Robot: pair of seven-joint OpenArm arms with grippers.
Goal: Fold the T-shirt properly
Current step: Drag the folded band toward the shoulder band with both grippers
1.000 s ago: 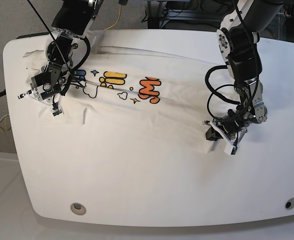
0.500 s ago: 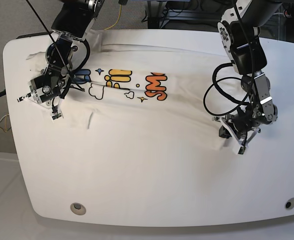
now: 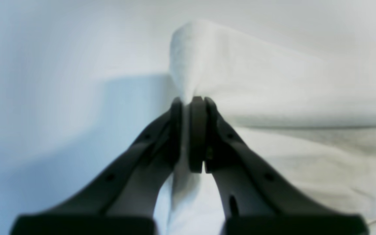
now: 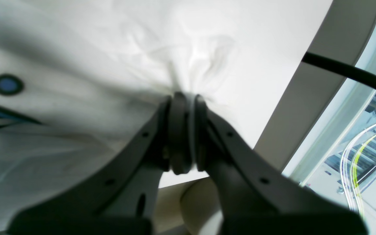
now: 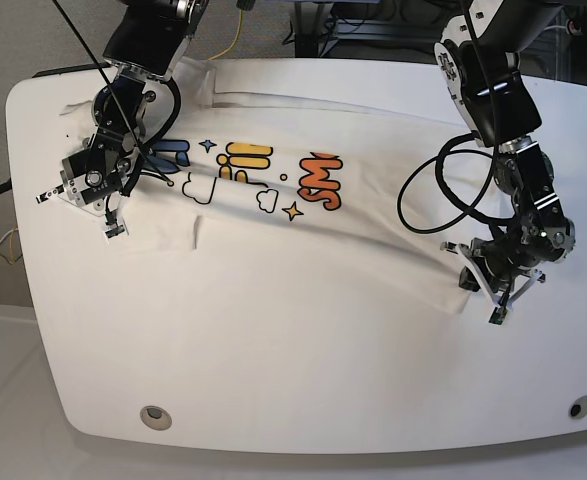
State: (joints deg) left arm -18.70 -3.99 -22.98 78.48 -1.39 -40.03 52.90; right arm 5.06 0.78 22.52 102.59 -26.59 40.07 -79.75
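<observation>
From my left wrist camera, the nearest thing I see is the pair of dark fingers [image 3: 193, 107] of the left gripper [image 5: 485, 290]. They are pressed nearly together and hold a thin fold of white cloth between the pads. This cloth is the T-shirt [image 3: 273, 85]. Just beyond the fingertips the fabric rises in a small rounded peak, and to the right of the fingers it spreads out in soft layers. At the far right edge I see a small part of an orange print. To the left of the fingers there is only the pale worktop [image 3: 44, 81].

From my right wrist camera, the right gripper [image 5: 85, 190] has its fingers [image 4: 183, 107] also closed on the T-shirt [image 4: 77, 107]. The cloth bunches in wrinkles directly in front of the fingertips. To the left of the fingers lies the printed part, with a blue dot in a dark ring. To the right of the fingers the worktop edge [image 4: 273, 98] ends, and beyond it I see a window, blurred.

In the base view the T-shirt [image 5: 303, 250] lies stretched across the white worktop [image 5: 273, 380] between my two grippers. The coloured letters, a cloud and stars are nearer to the right fingers than to the left ones.
</observation>
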